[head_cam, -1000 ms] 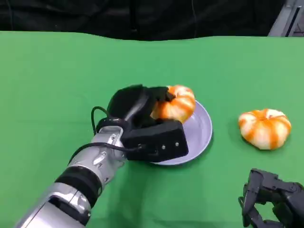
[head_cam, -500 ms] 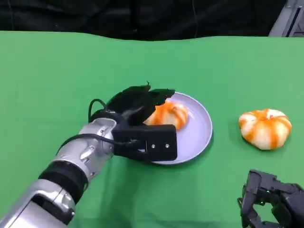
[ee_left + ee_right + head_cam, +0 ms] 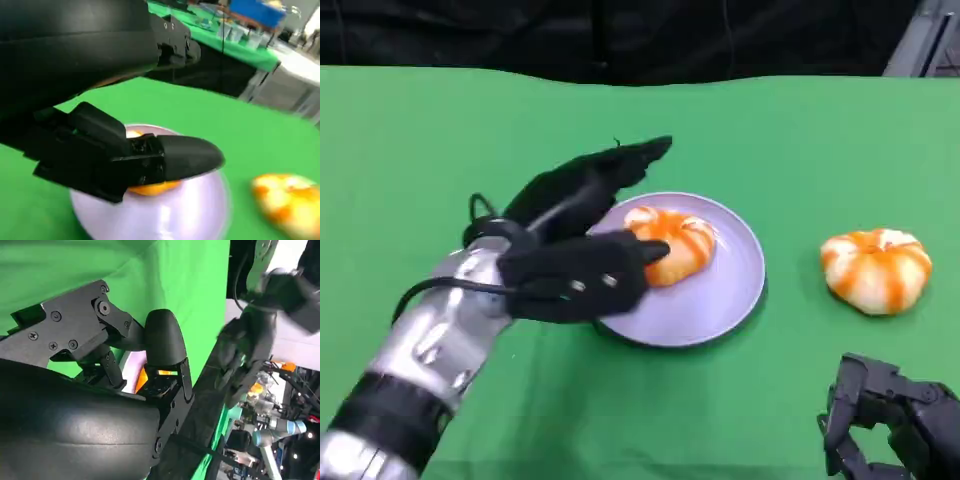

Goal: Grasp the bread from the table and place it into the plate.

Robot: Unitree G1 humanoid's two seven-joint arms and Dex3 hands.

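Two striped orange-and-white breads showing on the green table (image 3: 410,150): one bread (image 3: 668,243) lying inside the lavender plate (image 3: 720,290), toward its far-left part, the second bread (image 3: 876,268) sitting on the cloth well to the right of the plate, apart from it.

Hovering over the plate's left rim, the left hand (image 3: 570,240) on its silver forearm (image 3: 425,360), reaching in from the near left. Fingers (image 3: 620,165) stretching out flat and spread toward the far side, past the plate's far-left edge; thumb part lying just beside the near-left side of the bread in the plate, contact hard to tell. Holding nothing, palm wide apart from the fingers. In the left wrist view, one black finger (image 3: 185,155) crossing in front of the bread (image 3: 150,187) on the plate (image 3: 190,215), the other bread (image 3: 285,200) blurring at the side.

Resting at the near right corner, the right hand (image 3: 890,420), low by the table edge, well apart from both breads. Fingers curling inward, nothing visible between them. In the right wrist view, a black finger (image 3: 162,340) bending over green cloth, a sliver of orange bread (image 3: 162,374) and pale plate (image 3: 131,364) peeking behind it.
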